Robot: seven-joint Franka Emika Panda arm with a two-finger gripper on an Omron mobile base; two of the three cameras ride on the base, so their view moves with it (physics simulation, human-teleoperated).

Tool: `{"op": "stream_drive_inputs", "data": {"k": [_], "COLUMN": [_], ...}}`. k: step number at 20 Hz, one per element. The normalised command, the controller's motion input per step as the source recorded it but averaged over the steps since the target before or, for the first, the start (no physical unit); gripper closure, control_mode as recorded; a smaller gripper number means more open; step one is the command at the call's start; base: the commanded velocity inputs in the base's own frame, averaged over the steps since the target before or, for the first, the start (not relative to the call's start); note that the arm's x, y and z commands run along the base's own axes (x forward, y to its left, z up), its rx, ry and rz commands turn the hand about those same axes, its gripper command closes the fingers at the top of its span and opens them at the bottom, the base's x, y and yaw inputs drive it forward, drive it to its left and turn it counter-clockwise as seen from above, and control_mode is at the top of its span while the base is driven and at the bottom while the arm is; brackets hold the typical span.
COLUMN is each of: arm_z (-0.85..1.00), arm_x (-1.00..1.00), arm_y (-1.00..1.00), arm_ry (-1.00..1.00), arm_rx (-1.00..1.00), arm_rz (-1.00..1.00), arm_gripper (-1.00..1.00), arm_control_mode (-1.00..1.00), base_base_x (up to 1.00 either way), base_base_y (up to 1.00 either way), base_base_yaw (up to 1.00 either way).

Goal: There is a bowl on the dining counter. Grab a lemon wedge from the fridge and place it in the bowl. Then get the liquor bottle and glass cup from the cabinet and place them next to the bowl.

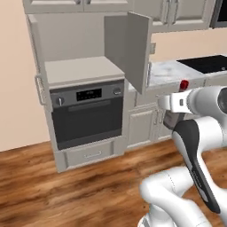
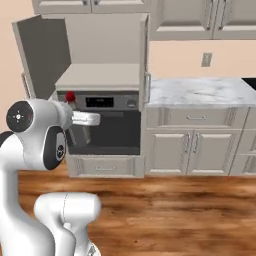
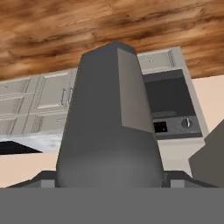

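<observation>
Liquor bottle [image 3: 109, 127] grasped between the jaws, red cap [image 1: 184, 84] beside the white hand, held in front of the oven [image 2: 105, 125], below the open cabinet [image 2: 105, 45].

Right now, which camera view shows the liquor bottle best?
The hand view: the liquor bottle stands large between the fingers, its dark grey-brown body seen clearly from its wide end. The right base view shows the red cap and part of the body beside the arm. The left base view shows the cap and a dark sliver below it.
</observation>
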Motion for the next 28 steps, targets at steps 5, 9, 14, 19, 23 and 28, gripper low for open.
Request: {"op": "stream_drive_inputs", "data": {"k": [5,9,14,19,23,28], "arm_z": [0.00,0.00,0.00,0.00,0.00,0.00], "arm_x": [0.00,0.00,0.00,0.00,0.00,0.00], "arm_y": [0.00,0.00,0.00,0.00,0.00,0.00], "arm_ry": [0.00,0.00,0.00,0.00,0.00,0.00], "arm_rx": [0.00,0.00,0.00,0.00,0.00,0.00], "arm_rz": [0.00,0.00,0.00,0.00,0.00,0.00], "arm_gripper": [1.00,1.00,1.00,1.00,1.00,1.00], "arm_control_mode": [1.00,1.00,1.00,1.00,1.00,1.00], "base_base_x": [-0.76,-0.72,-0.69,-0.66,-0.63,-0.60], "base_base_y": [0.00,0.00,0.00,0.00,0.00,0.00], "base_base_yaw": [-0.51,-0.55,-0.56,-0.57,-0.57,-0.56]}}
